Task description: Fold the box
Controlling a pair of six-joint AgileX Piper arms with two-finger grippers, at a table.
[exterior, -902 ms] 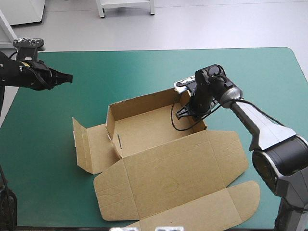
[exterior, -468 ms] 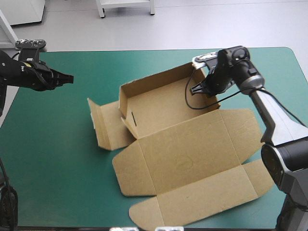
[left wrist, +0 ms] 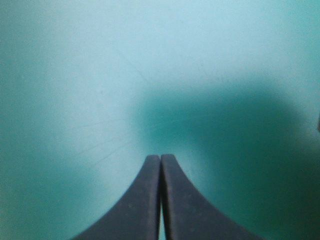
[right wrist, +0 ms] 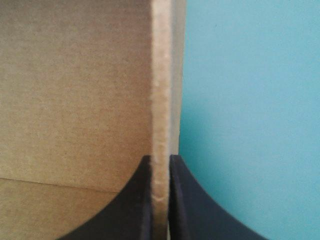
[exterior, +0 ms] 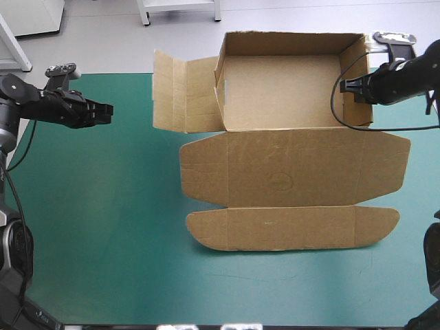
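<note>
The brown box (exterior: 289, 161) is held up over the far edge of the surface (exterior: 103, 227) — walls up, lid flat. The right gripper (exterior: 355, 85) clamps its right wall; the left gripper (exterior: 108, 110), pressed together and empty, hovers well to the left.

1 brown box (exterior: 289, 165) is held up over 1 teal-green worktop (exterior: 103, 240). 2 tools are in sight, the left tool (exterior: 110, 108) and the right tool (exterior: 343, 86), each with 2 black fingers (left wrist: 140, 200), 4 fingers in all.

Bright even light, soft dark shadow on teal-green cover (left wrist: 75, 75) ahead of left claw (left wrist: 160, 157)
</note>
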